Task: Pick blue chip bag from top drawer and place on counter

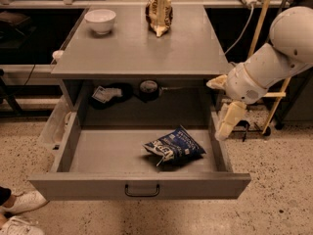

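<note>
The blue chip bag (173,145) is seen lying right of centre in the open top drawer (105,156), and the gripper (218,109) is held by its right wall, jaws spread and empty, so the reach is judged in hand and a descent onto the bag is called for.

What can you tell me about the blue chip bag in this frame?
The blue chip bag is a small, crumpled dark-blue foil packet with white lettering. It lies flat on the floor of the open top drawer, right of centre, near the front. The gripper hangs apart from it, by the drawer's right wall.
</note>
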Robot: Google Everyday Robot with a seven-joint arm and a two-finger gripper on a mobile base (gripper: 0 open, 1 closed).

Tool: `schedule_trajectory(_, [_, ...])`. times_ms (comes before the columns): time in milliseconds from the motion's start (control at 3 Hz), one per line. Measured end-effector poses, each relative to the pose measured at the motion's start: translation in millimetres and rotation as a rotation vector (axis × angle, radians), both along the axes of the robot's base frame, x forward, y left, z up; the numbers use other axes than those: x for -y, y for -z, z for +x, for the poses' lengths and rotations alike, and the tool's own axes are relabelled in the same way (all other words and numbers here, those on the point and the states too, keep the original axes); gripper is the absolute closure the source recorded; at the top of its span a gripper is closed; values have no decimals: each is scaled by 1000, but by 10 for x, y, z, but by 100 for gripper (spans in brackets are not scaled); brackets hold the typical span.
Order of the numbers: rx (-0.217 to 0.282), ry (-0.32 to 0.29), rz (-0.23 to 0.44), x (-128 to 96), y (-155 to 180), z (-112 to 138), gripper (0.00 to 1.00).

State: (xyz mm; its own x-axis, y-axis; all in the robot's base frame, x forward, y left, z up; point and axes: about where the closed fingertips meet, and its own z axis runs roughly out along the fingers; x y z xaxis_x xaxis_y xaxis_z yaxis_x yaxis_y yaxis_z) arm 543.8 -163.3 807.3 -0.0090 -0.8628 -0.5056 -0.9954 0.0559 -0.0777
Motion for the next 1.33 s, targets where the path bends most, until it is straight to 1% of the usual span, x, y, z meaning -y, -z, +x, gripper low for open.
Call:
schedule_trajectory(333, [7,2,3,-31,24,22,0])
schedule_trajectory(667, [33,17,37,-189,118,2,0])
schedule_trajectory(1000, [69,67,143,-604,314,157,0])
schedule_trajectory(1333, [114,113,209,-856,405,497,0])
